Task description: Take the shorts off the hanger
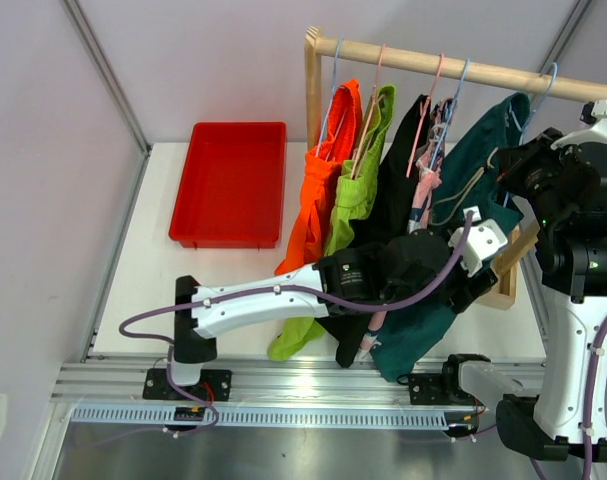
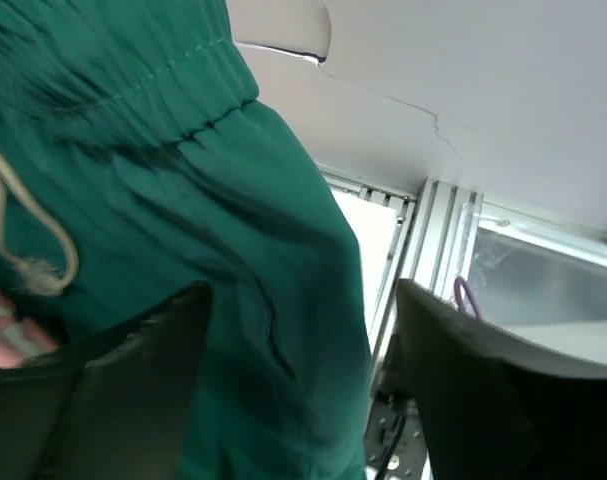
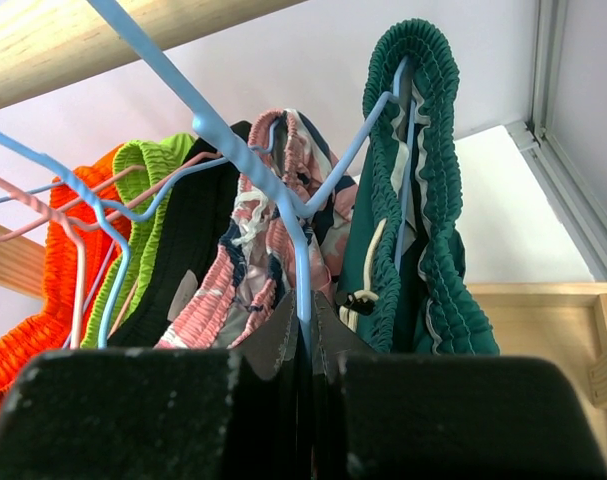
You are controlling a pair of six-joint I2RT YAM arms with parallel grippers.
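Five shorts hang on wire hangers from a wooden rod [image 1: 453, 66]: orange [image 1: 318, 190], lime green [image 1: 358, 190], black [image 1: 398, 190], pink patterned [image 1: 428, 180] and dark teal with a drawstring [image 1: 473, 160]. My left gripper [image 1: 468, 290] is low at the teal shorts [image 2: 233, 250]; it is open [image 2: 303, 400] with the teal fabric lying between its jaws. My right gripper [image 1: 513, 170] is up by the rod, shut [image 3: 305, 330] on the blue hanger's wire [image 3: 303, 260] that carries the teal shorts [image 3: 423, 200].
A red tray [image 1: 230, 180] lies at the back left of the white table. The rack's wooden post [image 1: 311, 90] stands behind the orange shorts; its wooden base frame [image 1: 508, 290] lies at the right. Aluminium rails run along the table's near edge.
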